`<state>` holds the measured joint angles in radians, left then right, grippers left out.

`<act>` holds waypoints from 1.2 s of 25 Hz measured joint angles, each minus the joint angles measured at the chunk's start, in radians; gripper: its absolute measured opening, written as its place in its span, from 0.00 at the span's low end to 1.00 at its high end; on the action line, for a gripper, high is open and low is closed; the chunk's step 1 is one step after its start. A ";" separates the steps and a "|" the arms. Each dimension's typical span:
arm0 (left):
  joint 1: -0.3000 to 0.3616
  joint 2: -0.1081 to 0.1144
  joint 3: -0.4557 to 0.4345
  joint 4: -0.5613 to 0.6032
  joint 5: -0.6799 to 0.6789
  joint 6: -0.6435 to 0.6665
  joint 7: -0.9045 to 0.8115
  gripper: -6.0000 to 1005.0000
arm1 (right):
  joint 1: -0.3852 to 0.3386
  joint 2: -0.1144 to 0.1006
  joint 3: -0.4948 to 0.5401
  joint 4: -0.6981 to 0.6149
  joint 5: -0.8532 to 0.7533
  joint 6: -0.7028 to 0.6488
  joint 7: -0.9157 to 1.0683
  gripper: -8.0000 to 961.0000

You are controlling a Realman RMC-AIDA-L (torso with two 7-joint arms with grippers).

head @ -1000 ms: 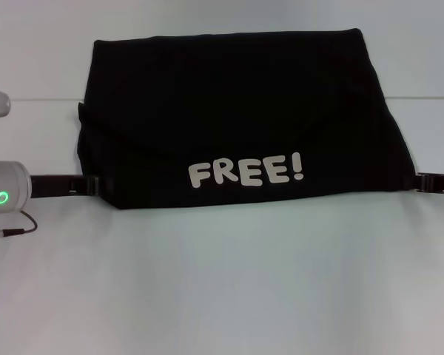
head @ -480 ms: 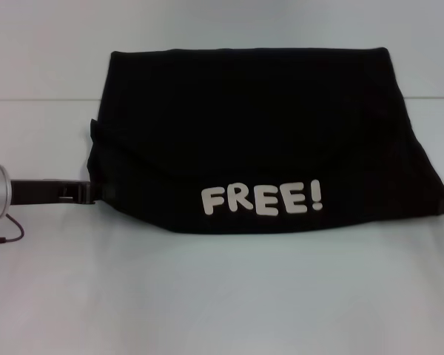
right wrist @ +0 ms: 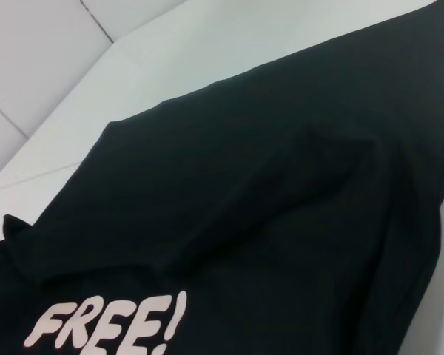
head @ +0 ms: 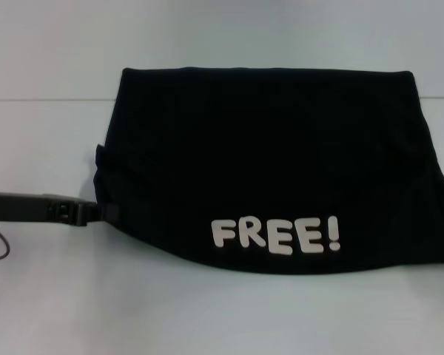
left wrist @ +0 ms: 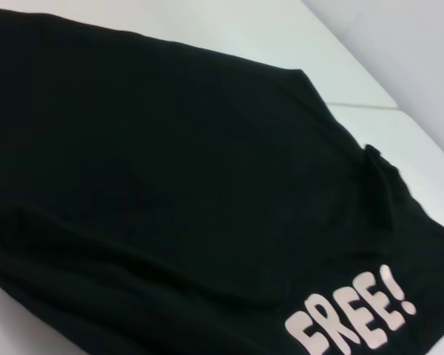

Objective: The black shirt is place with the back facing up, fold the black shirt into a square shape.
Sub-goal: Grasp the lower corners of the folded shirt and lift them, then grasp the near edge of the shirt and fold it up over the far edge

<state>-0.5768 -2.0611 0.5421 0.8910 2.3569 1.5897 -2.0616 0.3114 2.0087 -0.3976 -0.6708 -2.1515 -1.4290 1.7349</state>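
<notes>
Shirt: I see the shirt (head: 266, 163) lying on the white table (head: 207, 318), filling the middle and right of the head view and running off its right edge.

Fold so far: it is already doubled over into a wide band. The far edge is straight, the near edge sags in a curve, and a white "FREE!" print (head: 275, 235) now faces up near that near edge. So the helper idea of a plain shirt does not hold; the print is clear in all three views.

Left gripper: my left gripper (head: 96, 211) reaches in from the left, low over the table, at the shirt's near-left corner. It appears to be pinching the cloth there, but the tips are lost against the black fabric, so I cannot tell how the fingers stand.

Right gripper: not seen in the head view; the shirt covers that side out to the frame edge. The right wrist view shows only cloth and print close up, so I judge that arm is near the shirt's right side.

Done: I'd say the lengthwise fold is made, or nearly laid.

Left: the shape is a broad trapezoid, wider than deep, not a square. I judge the sides have yet to be folded inward, and the loose near edge and the ridges on the right need flattening.
</notes>
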 joint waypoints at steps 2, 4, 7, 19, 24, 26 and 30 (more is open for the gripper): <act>0.008 0.002 -0.004 0.005 0.000 0.032 0.007 0.08 | -0.020 0.002 0.006 -0.013 -0.001 -0.031 -0.010 0.01; 0.010 0.003 -0.013 0.007 0.000 0.054 0.015 0.09 | -0.040 0.003 0.010 -0.026 -0.001 -0.068 -0.017 0.01; 0.012 0.003 -0.025 0.005 0.001 0.084 0.020 0.09 | -0.060 0.000 0.011 -0.032 -0.004 -0.115 -0.019 0.01; -0.054 0.024 -0.039 -0.050 -0.001 0.058 0.009 0.10 | -0.034 -0.013 0.089 -0.041 -0.010 -0.140 -0.041 0.01; -0.146 0.055 -0.028 -0.148 0.000 -0.112 -0.001 0.11 | 0.077 -0.024 0.108 -0.031 -0.013 -0.074 -0.036 0.01; -0.183 0.064 -0.017 -0.177 0.003 -0.192 -0.001 0.11 | 0.145 -0.028 0.103 -0.025 -0.014 -0.003 -0.019 0.01; -0.236 0.070 0.022 -0.209 0.003 -0.361 -0.001 0.11 | 0.210 -0.047 0.101 0.008 -0.015 0.086 0.007 0.01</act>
<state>-0.8131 -1.9912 0.5638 0.6824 2.3602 1.2287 -2.0628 0.5211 1.9614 -0.2962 -0.6625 -2.1667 -1.3428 1.7421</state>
